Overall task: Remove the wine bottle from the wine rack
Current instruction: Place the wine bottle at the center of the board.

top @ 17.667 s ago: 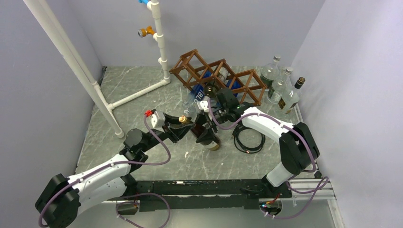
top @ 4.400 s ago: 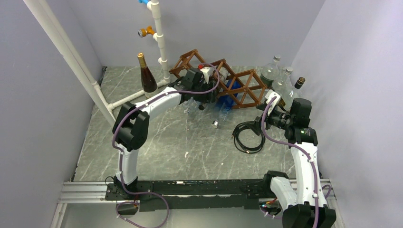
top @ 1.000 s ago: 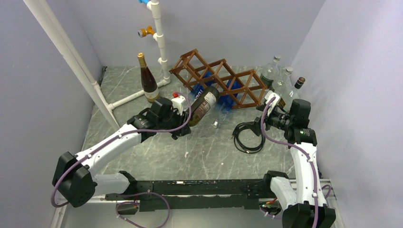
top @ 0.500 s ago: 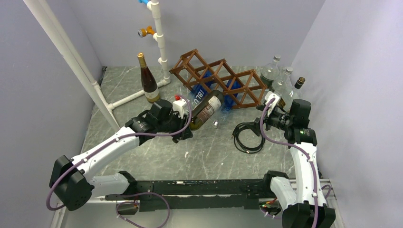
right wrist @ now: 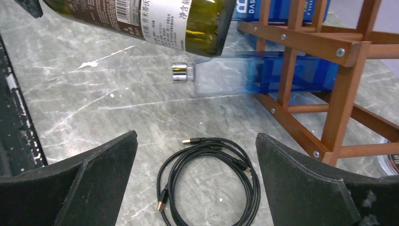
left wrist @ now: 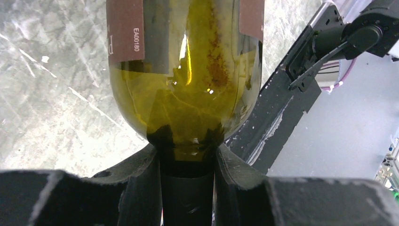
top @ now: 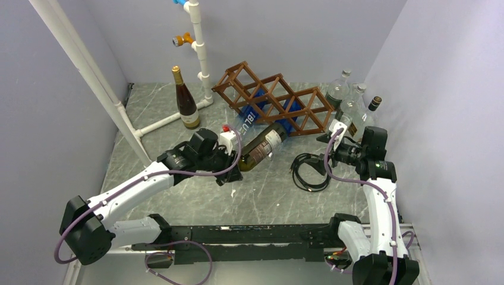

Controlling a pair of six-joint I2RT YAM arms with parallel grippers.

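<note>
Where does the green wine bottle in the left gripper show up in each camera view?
Top external: the wine bottle lies tilted at centre, neck in the left gripper, base towards the wine rack.
Left wrist: the wine bottle fills the upper middle, neck at the bottom edge.
Right wrist: it runs along the top edge, label showing.
Shared landmark: the coiled black cable, in the top and right wrist views only.

White arm shells [top: 128, 191], black joints [top: 88, 236], looping purple cables [top: 196, 173]
</note>
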